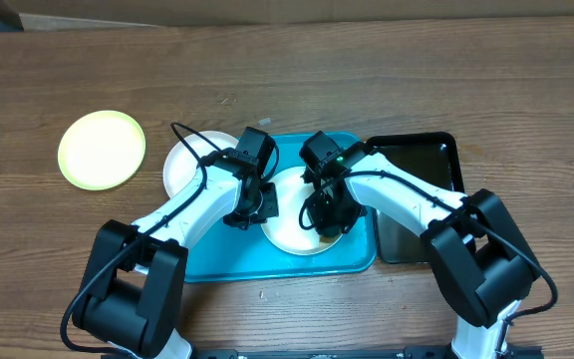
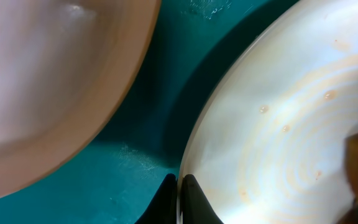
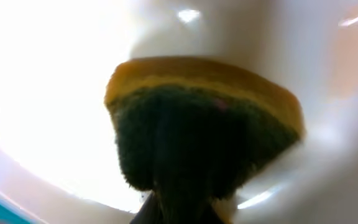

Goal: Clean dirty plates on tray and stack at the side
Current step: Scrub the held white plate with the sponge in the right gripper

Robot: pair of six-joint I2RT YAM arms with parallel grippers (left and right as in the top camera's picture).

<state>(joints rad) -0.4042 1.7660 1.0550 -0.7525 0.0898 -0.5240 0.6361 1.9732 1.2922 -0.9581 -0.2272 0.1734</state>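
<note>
Nothing readable to be found here, tbh: no text, label, brand name, number or sign can be made out in any of the three views.

I count three plates: one pale yellow-green plate [image 1: 102, 150] at nine o'clock on the surface [image 1: 367, 70], plus two white ones, the left white plate [image 1: 179, 170] at ten o'clock of the tray [image 1: 217, 261] and the middle white plate [image 1: 289, 229] at its centre. One tray. One black tub [image 1: 422, 152] at three o'clock. One sponge [image 3: 204, 99]. Two arms, left arm [image 1: 182, 211] and right arm [image 1: 407, 194].
</note>
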